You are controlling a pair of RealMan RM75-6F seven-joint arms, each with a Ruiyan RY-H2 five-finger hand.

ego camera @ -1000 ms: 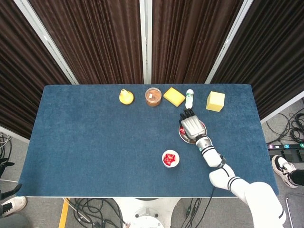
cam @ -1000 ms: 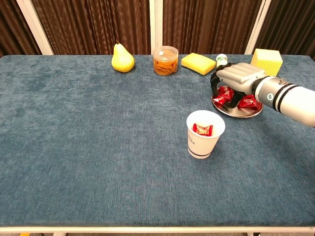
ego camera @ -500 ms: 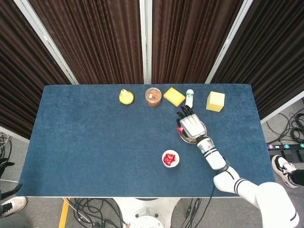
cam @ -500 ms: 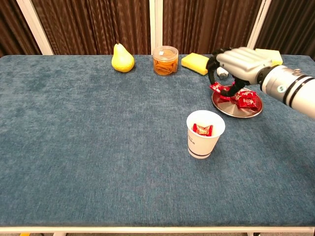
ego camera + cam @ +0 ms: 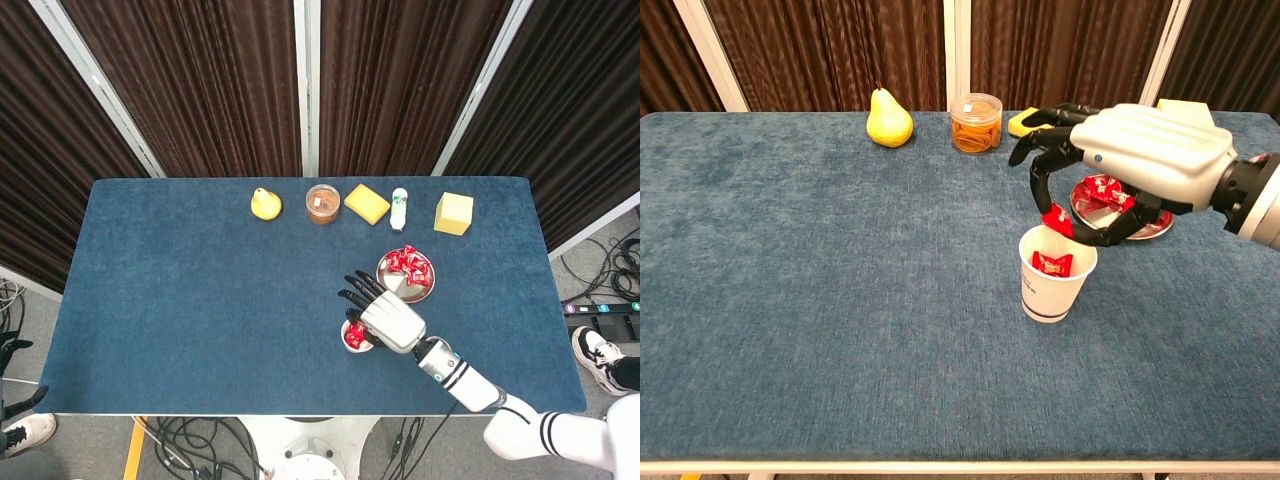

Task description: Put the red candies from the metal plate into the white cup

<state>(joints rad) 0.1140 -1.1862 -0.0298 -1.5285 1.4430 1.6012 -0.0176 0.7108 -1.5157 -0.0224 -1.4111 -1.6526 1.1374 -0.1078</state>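
Behind the white cup (image 5: 1056,272), along the far edge of the blue table (image 5: 820,300), sit five things in a row: one yellow pear (image 5: 889,118), one clear jar (image 5: 976,122) with orange bits inside, one yellow sponge (image 5: 367,203), one small white bottle (image 5: 400,207) and one yellow block (image 5: 454,213). None of them stands between the cup and the metal plate (image 5: 418,291), which lies just behind the cup and to its right. The cup has red candies (image 5: 1051,264) inside. More red candies (image 5: 407,263) sit on the plate; I cannot count them. The right hand (image 5: 1135,160) hangs right above the cup, pinching one red candy (image 5: 1057,218) between thumb and a finger, other fingers spread.
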